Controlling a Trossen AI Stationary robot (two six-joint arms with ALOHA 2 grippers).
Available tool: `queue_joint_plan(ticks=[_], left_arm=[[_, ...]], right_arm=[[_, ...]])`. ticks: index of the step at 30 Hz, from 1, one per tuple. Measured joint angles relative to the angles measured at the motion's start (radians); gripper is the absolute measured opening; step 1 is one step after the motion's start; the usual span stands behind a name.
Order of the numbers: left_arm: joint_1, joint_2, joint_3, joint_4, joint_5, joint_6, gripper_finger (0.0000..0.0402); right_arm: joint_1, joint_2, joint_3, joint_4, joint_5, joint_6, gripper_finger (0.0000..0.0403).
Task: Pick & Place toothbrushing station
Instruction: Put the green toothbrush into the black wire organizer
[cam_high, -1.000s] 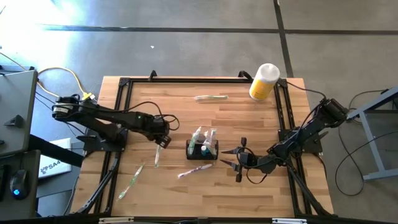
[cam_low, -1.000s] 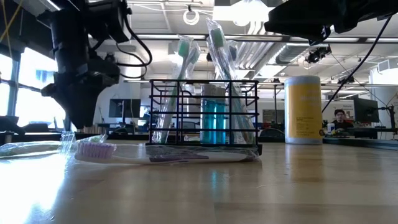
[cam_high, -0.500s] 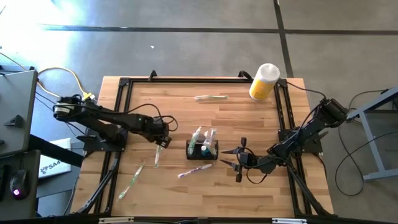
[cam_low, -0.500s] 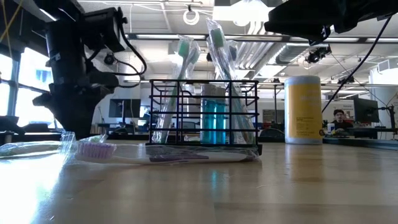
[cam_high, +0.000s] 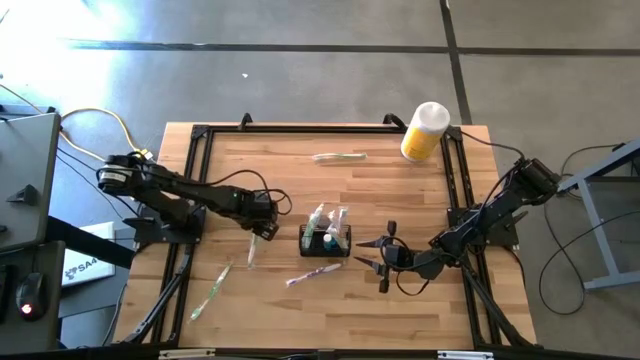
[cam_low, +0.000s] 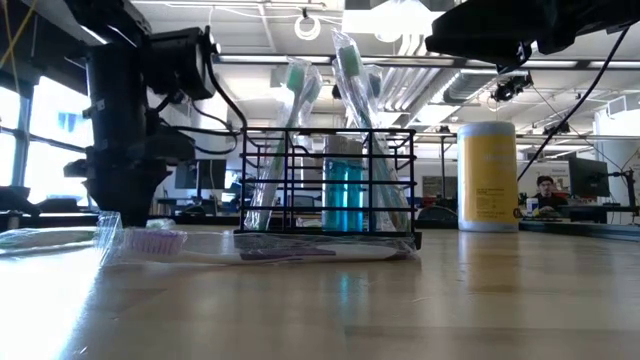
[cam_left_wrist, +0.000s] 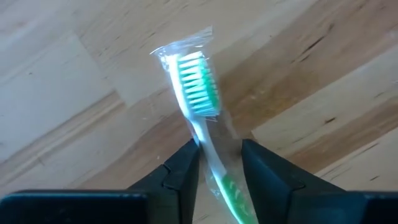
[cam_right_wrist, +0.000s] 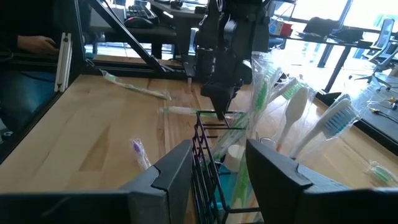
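Note:
The toothbrushing station (cam_high: 325, 241) is a small black wire box at the table's middle, standing on its base with wrapped toothbrushes and a teal tube upright in it (cam_low: 330, 185). A green toothbrush in clear wrap (cam_left_wrist: 199, 93) lies flat on the wood left of it (cam_high: 252, 250). My left gripper (cam_left_wrist: 221, 149) points down over this brush, open, with one finger on each side of its neck. I cannot tell whether the fingers touch the wrap. My right gripper (cam_high: 361, 254) stands open just right of the station, pointing level at it (cam_right_wrist: 208, 168), and touches nothing.
A purple wrapped toothbrush (cam_high: 313, 272) lies just in front of the station. Another green one (cam_high: 210, 293) lies near the front left, and a pale one (cam_high: 340, 157) at the back. A yellow bottle with a white cap (cam_high: 424, 132) stands at the far right corner.
My left gripper has come straight down toward the green toothbrush lying left of the station and now stands low over the table. The toothbrush and the station have stayed where they were.

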Motion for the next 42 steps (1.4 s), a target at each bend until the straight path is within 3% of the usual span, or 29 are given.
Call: queue_joint_plan(ticks=[9, 19, 26, 32, 36, 42], left_arm=[[-0.001, -0.008, -0.004, -0.005, -0.066, 0.091, 0.0014], [0.001, -0.047, 0.073, -0.062, -0.162, 0.194, 0.0005], [-0.011, -0.122, 0.284, -0.304, -0.308, 0.229, 0.0003], [-0.130, -0.152, 0.542, -0.502, -0.530, 0.239, 0.0002], [-0.307, -0.174, 0.632, -0.415, -0.736, 0.327, 0.0002], [-0.564, -0.181, 0.557, 0.048, -0.928, 0.711, 0.0002]], right_arm=[[0.000, 0.000, 0.000, -0.002, 0.000, 0.000, 0.0144], [0.000, 0.000, 0.000, -0.003, 0.000, 0.000, 0.0144], [0.000, 0.000, 0.000, -0.019, 0.000, 0.000, 0.0144], [0.000, 0.000, 0.000, -0.026, 0.000, 0.023, 0.0144], [0.000, 0.000, 0.000, -0.031, 0.000, 0.027, 0.0144], [0.001, 0.000, 0.000, -0.041, -0.002, 0.052, 0.0144]])
